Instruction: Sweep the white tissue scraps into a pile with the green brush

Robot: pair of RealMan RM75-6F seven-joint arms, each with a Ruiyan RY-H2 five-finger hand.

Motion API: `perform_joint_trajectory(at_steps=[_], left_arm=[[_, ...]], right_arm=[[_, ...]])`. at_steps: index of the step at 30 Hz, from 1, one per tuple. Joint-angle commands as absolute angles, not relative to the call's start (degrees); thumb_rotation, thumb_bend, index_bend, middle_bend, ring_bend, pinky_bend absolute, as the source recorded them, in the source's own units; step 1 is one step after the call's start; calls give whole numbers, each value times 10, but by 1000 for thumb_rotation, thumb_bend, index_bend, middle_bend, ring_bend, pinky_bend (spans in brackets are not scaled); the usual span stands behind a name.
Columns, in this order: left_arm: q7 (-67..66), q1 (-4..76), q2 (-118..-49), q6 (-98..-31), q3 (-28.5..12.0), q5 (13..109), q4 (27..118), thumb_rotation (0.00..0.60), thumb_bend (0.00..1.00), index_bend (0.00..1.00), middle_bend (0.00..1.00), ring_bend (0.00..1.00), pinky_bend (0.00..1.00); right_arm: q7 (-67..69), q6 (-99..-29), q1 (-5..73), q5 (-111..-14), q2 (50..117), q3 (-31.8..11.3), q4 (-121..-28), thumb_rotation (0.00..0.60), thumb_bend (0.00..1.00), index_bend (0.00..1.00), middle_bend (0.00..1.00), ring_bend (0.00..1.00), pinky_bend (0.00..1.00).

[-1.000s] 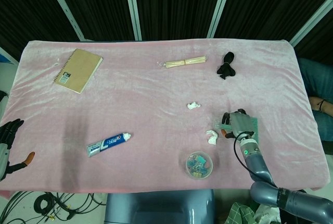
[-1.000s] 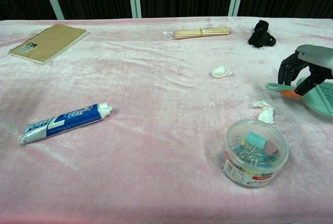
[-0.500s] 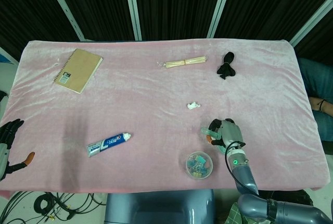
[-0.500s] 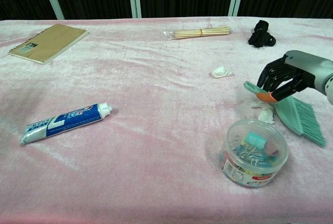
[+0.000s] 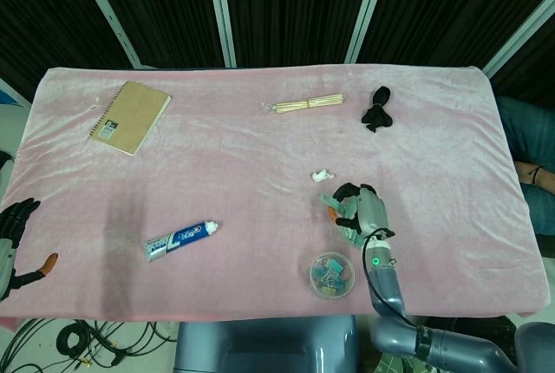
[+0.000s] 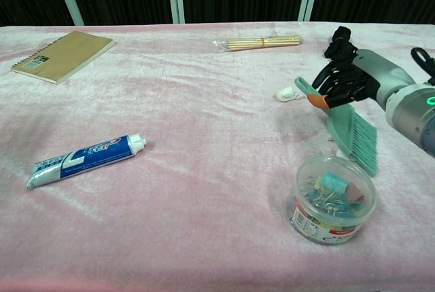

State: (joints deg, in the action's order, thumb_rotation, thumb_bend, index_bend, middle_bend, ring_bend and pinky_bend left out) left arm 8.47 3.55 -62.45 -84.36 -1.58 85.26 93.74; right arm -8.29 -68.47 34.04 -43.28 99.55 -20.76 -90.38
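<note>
My right hand grips the handle of the green brush, held low over the pink cloth with the bristles pointing toward the front edge. In the head view the same right hand is just right of centre. One white tissue scrap lies just left of the brush handle, also visible as the scrap above the hand. A second scrap is hidden under the brush. My left hand rests at the far left edge, holding nothing.
A clear tub of binder clips stands right in front of the brush. A toothpaste tube lies front left, a brown notebook back left, a bundle of wooden sticks and a black hair tie at the back.
My right hand has carried the brush leftward and away from the front edge, passing over the nearer scrap, toward the farther scrap. The left hand has not moved.
</note>
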Motion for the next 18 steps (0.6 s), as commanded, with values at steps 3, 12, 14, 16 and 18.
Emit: perform_joint_trajectory(at_steps=[3, 12, 14, 16, 18], left_arm=[[85, 36, -624, -842, -16, 852, 937, 600, 280, 95, 60, 0, 103], [85, 37, -624, -840, -16, 852, 936, 600, 279, 95, 60, 0, 113], [86, 38, -624, -839, -16, 852, 936, 600, 279, 95, 60, 0, 117], [86, 38, -624, -839, -15, 853, 936, 600, 279, 95, 60, 0, 119], [87, 38, -623, -839, -15, 853, 936, 600, 279, 95, 60, 0, 121]], right_arm=[[-42, -678, 369, -420, 1046, -270, -875, 600, 322, 658, 611, 358, 133], [89, -622, 398, -465, 1066, -345, -841, 600, 322, 673, 606, 359, 133], [114, -610, 395, -478, 1055, -351, -847, 600, 322, 674, 605, 359, 133], [128, -601, 391, -487, 1042, -353, -854, 600, 322, 674, 603, 359, 133], [136, -596, 385, -495, 1025, -354, -861, 600, 322, 674, 602, 359, 133]])
